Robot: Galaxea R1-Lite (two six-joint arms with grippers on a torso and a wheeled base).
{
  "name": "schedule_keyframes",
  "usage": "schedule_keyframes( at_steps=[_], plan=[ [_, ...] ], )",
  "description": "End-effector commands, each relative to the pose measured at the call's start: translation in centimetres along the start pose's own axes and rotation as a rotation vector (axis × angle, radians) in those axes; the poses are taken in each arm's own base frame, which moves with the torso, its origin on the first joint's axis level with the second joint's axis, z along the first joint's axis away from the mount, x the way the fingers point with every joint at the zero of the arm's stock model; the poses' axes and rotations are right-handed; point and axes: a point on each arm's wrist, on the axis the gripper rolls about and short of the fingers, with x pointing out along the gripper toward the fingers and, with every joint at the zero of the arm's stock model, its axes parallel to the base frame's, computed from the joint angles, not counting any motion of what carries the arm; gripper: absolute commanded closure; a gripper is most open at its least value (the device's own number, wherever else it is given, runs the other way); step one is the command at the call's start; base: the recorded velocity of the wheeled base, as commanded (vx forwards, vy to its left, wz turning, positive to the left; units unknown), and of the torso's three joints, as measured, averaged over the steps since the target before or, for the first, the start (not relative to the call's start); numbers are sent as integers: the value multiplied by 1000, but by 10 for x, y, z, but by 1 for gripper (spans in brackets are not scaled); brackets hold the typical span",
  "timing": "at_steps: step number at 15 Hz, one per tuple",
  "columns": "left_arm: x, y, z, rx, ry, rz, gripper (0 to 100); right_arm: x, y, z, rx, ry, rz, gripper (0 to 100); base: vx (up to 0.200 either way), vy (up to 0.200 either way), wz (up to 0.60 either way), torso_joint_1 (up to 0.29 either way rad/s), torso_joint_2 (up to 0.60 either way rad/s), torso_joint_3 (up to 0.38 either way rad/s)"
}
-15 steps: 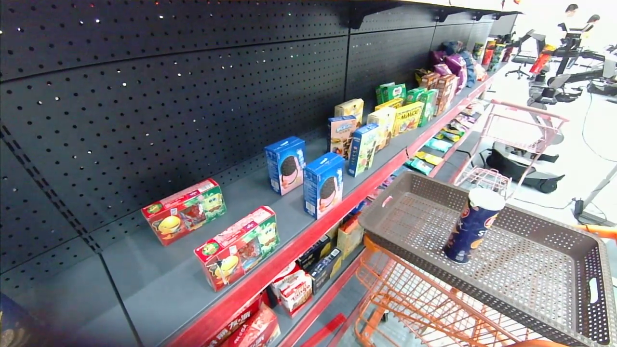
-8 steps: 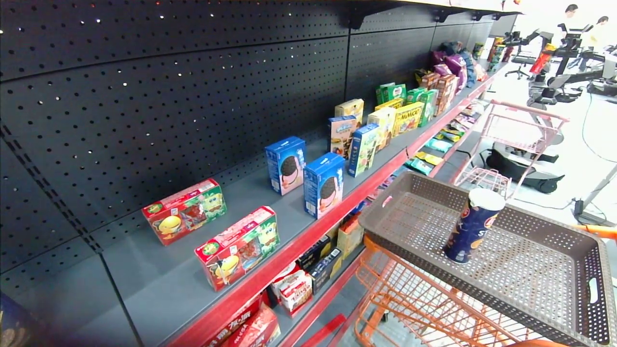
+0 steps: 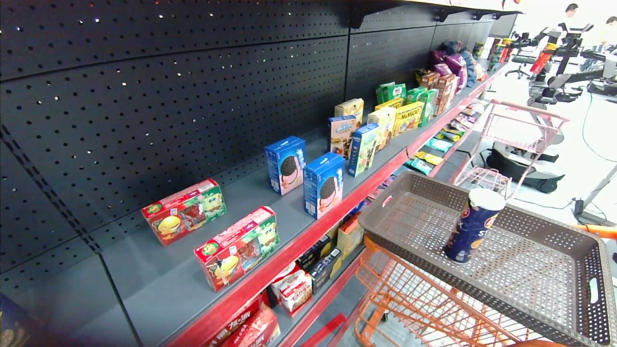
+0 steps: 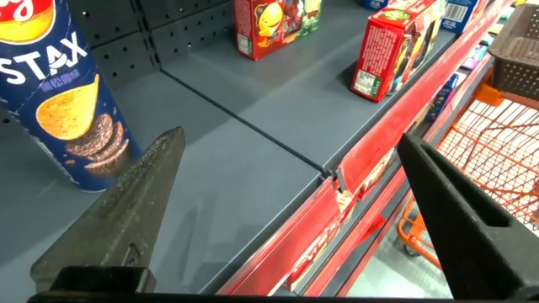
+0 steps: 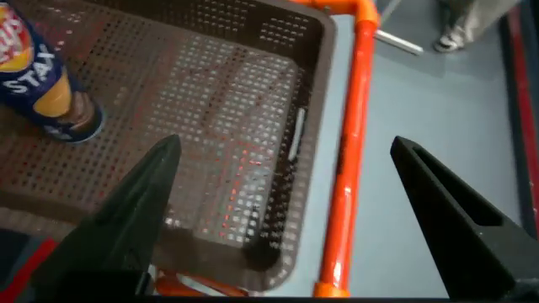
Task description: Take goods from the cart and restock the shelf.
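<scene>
A dark blue chips can (image 3: pixel 472 226) with a white lid stands upright in the brown perforated basket (image 3: pixel 530 274) on top of the orange cart (image 3: pixel 409 299). My right gripper (image 5: pixel 286 227) hangs open beyond the basket's edge, and the can (image 5: pixel 42 84) stands off to one side of it. Another blue chips can (image 4: pixel 59 101) stands on the grey shelf (image 4: pixel 253 168). My left gripper (image 4: pixel 286 219) is open beside this can, above the shelf's red front edge, with nothing between its fingers. A corner of that can (image 3: pixel 9 327) shows at the head view's bottom left.
On the shelf (image 3: pixel 270 217) stand two red boxes (image 3: pixel 236 246), two blue cookie boxes (image 3: pixel 324 184) and more boxes farther right. Lower shelves hold packets. The cart's orange handle (image 5: pixel 345 168) runs beside the basket. A pink cart (image 3: pixel 520 130) stands beyond.
</scene>
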Motion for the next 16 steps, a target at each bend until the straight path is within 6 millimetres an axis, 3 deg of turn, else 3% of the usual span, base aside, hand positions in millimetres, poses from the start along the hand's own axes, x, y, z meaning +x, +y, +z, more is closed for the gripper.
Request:
schedule_keyframes(
  at_steps=[1,7,16],
  plan=[
    [0,0,0,0,1,0,0,30,18,-8,-28,57,111,0,0,0,0,0,0,0],
    [0,0,0,0,1,1,0,50,43,-18,-61,-25,325,0,0,0,0,0,0,0],
    [0,0,0,0,1,1,0,89,59,-33,-70,-70,492,0,0,0,0,0,0,0]
  ],
)
